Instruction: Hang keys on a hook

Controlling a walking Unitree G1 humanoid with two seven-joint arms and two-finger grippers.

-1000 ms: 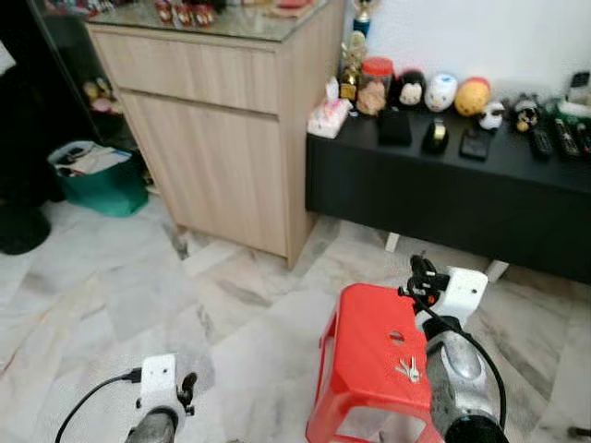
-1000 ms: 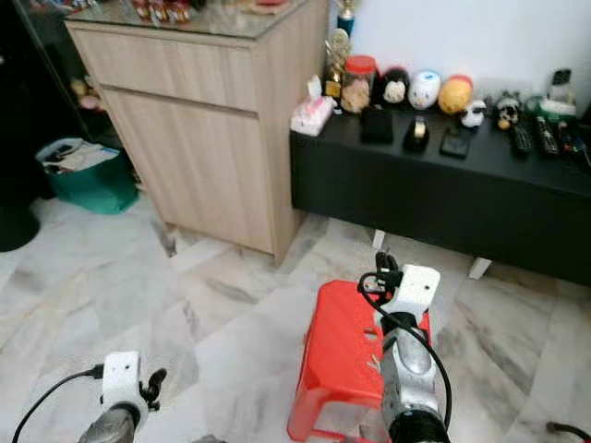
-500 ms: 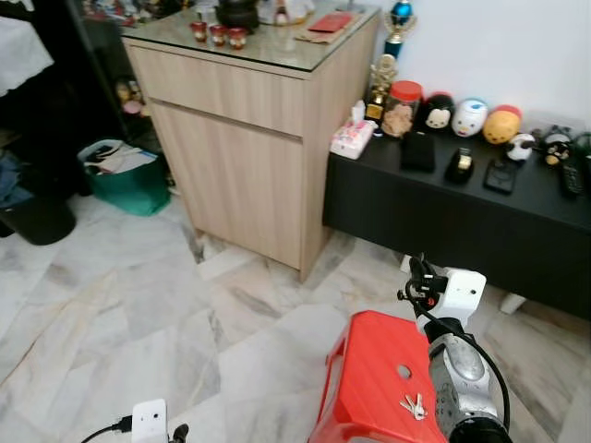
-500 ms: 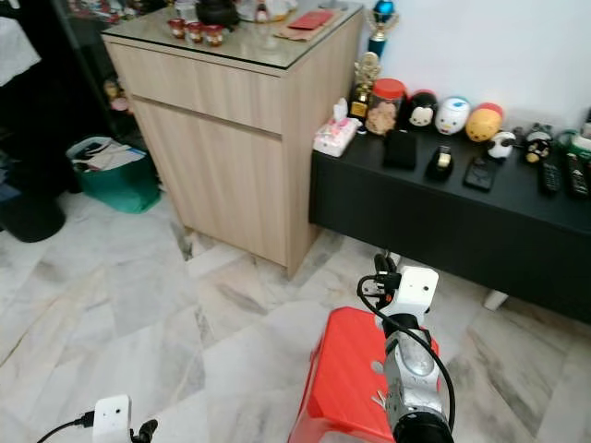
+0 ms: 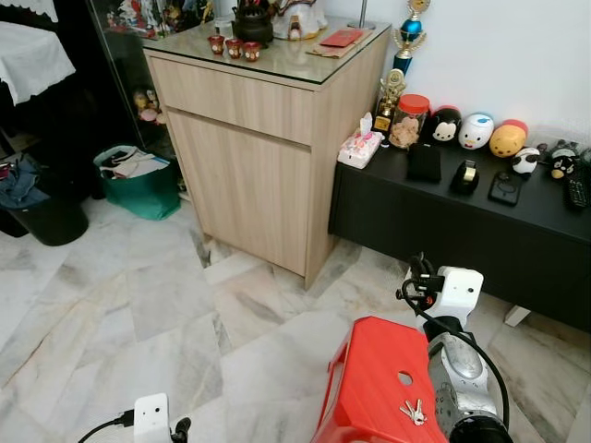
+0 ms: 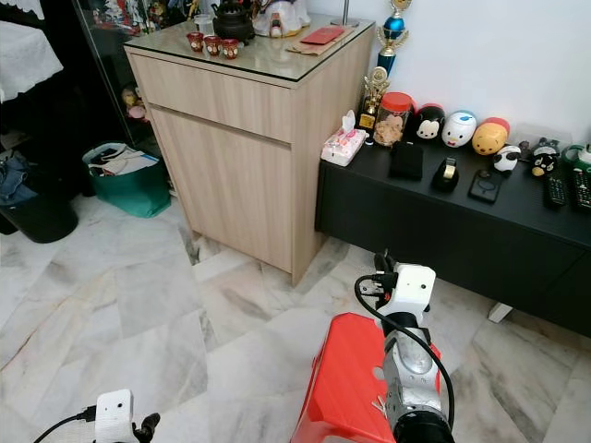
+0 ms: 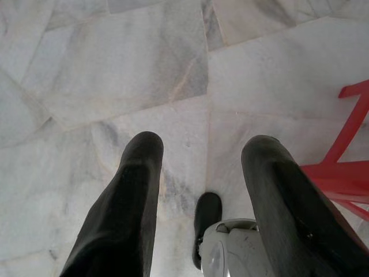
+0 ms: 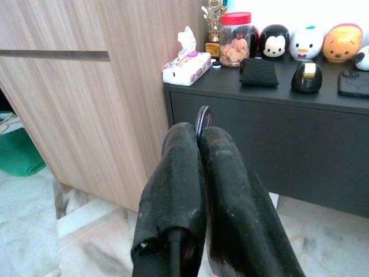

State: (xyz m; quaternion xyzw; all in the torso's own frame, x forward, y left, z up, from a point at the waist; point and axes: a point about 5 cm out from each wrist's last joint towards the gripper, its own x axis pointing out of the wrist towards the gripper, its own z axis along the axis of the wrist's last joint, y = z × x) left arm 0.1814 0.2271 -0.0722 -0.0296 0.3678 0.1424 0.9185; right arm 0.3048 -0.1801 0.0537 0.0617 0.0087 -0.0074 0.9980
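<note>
1. The right gripper [image 8: 199, 135] is raised with its fingers pressed together, pinching a dark ring [image 8: 202, 117] at their tips. I cannot tell if it is the key ring.
2. Keys [image 5: 413, 413] lie on the red stool [image 5: 369, 388], below and behind this claw.
3. The left gripper [image 7: 202, 156] hangs idle, spread wide.
4. This is probably before the carrying step; next, pick up the keys.

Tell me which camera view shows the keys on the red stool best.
The left eye view: the keys lie in full sight on the red stool, beside the right arm. In the right eye view that arm hides most of them, leaving a sliver. The left wrist view catches the stool's legs.
</note>
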